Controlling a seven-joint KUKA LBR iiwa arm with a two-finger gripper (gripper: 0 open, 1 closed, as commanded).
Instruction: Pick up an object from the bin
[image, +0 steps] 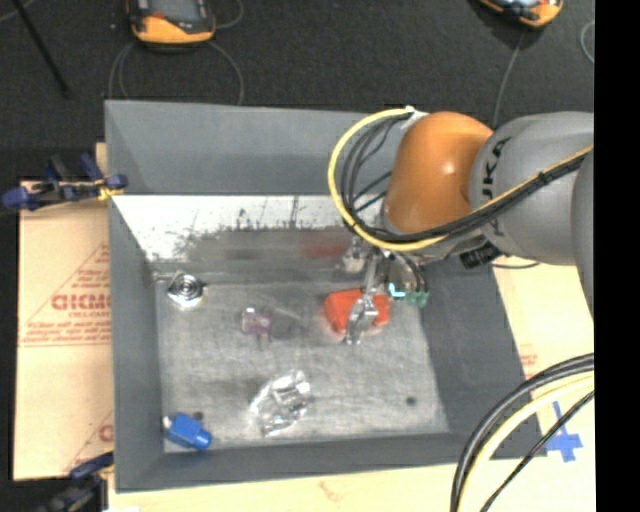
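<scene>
Orange-red lump (338, 310): that is the thing I am at. It lies on the floor of the bin (135, 340), right of centre and towards the far wall. My gripper (362, 325) is down at floor level, overlapping the lump's middle from this angle. Whether it is open or closed on the lump I cannot tell, because my own wrist and cabling hang over that spot.

I judge the step in hand to be the grasp itself. The descent looks finished and nothing is lifted yet, since the lump sits on the floor.

The other things lie well apart from me:
- a small purple piece (257, 322) to the left of the lump
- a silver round piece (185, 290) near the far left wall
- a clear crumpled packet (283, 395) towards the near side
- a blue piece (187, 432) in the near left corner

None of them crowds the grasp.

The next move calls for a firm close across the lump, then a straight lift. I seem to be over the lump's middle, but it could still slip sideways or tip out as I close. I should rise only once it comes up with me, and stay clear of the right wall.
</scene>
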